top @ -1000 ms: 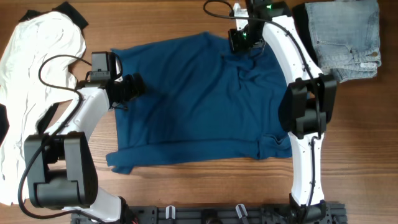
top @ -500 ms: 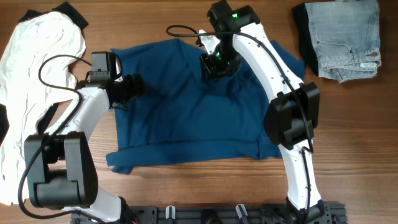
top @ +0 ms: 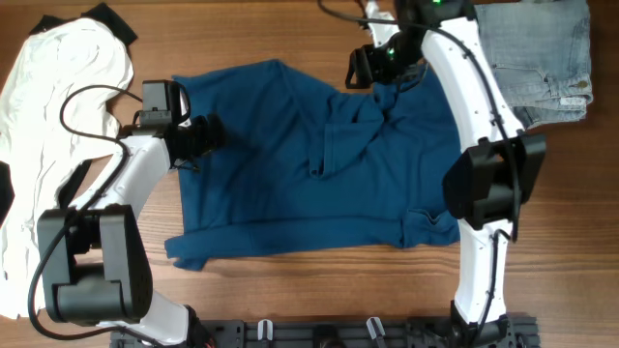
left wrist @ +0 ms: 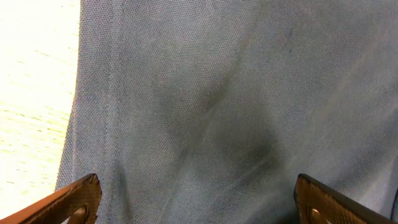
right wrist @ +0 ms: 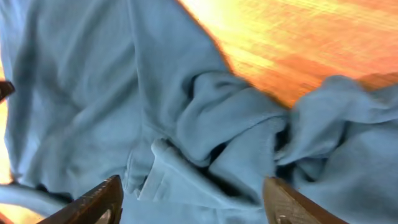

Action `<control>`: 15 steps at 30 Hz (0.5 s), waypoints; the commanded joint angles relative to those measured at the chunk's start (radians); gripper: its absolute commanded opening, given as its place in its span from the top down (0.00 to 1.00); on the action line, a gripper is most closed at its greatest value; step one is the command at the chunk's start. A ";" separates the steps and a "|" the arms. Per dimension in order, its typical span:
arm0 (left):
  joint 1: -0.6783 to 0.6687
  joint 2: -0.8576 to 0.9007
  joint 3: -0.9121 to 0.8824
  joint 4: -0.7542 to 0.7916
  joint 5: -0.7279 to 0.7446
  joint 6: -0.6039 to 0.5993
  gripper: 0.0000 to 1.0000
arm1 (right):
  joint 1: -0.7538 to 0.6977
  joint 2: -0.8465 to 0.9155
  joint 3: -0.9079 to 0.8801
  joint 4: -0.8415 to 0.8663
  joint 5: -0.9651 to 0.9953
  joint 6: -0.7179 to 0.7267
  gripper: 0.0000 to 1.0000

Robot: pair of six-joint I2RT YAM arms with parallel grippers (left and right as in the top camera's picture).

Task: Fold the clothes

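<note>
Left claw (top: 211, 135) gapes wide over the left edge of 1 dark-blue shirt (top: 280, 184) spread on the table (top: 319, 290). Right claw (top: 370, 68) hangs released above its bunched far edge. 1 white garment (top: 58, 87) lies left, 1 jeans (top: 537, 58) right.

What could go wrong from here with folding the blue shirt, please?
1. The dark-blue shirt lies bunched beneath the open right tool; a fold made now would likely trap those wrinkles.
2. The right arm runs close beside the jeans and might drag them when it swings.
</note>
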 commanded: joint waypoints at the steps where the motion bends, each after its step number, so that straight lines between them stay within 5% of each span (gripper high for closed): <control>1: -0.003 0.011 -0.003 0.003 -0.010 0.016 0.01 | 0.054 0.045 0.001 -0.021 0.014 -0.144 0.32; 15: -0.003 0.011 -0.003 0.003 -0.010 0.016 0.01 | 0.091 0.083 -0.166 -0.026 -0.059 -0.518 0.35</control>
